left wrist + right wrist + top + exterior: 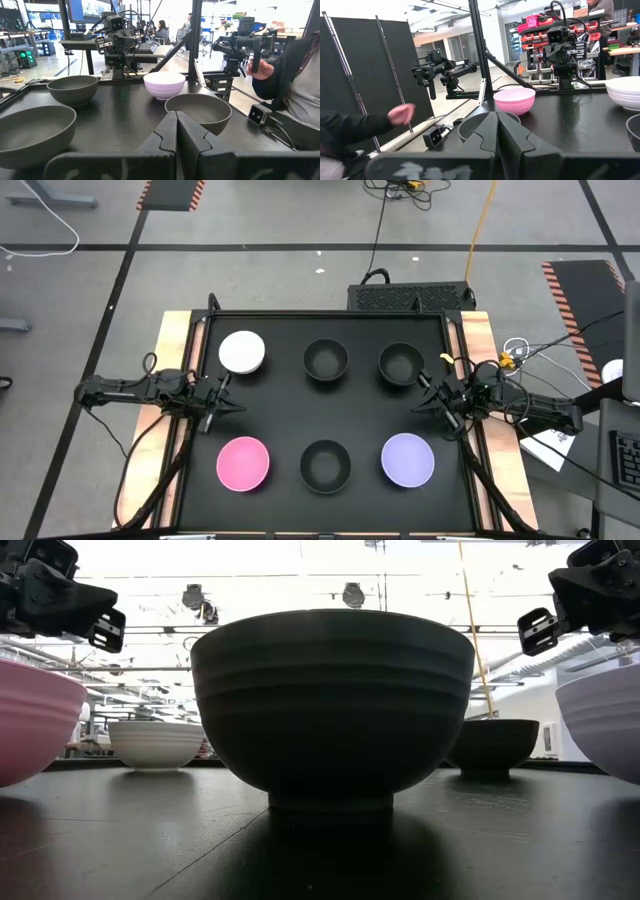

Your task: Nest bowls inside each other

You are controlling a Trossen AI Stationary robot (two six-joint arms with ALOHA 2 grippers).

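Six bowls sit apart on the table [190,480], none nested: white bowl [242,351] and two black bowls [326,360] [400,363] in the far row; pink bowl [243,462], black bowl [326,464] and purple bowl [408,458] in the near row. Left gripper [222,395] and right gripper [427,394] hover at the table's sides, jaws clenched, empty.

Flat black worktop [280,425] is matt with a faint sheen, bare pale wood strips [174,345] along both sides. Round black plastic bowl nearest the low camera [332,705] is smooth, semi-matt, with shallow moulded rings. Round pink plastic bowl [243,462] and round lavender plastic bowl [408,459] are smooth, satin. Round white plastic bowl [242,351] is slightly glossy. Dark left tool [176,131] is matt hard plastic.
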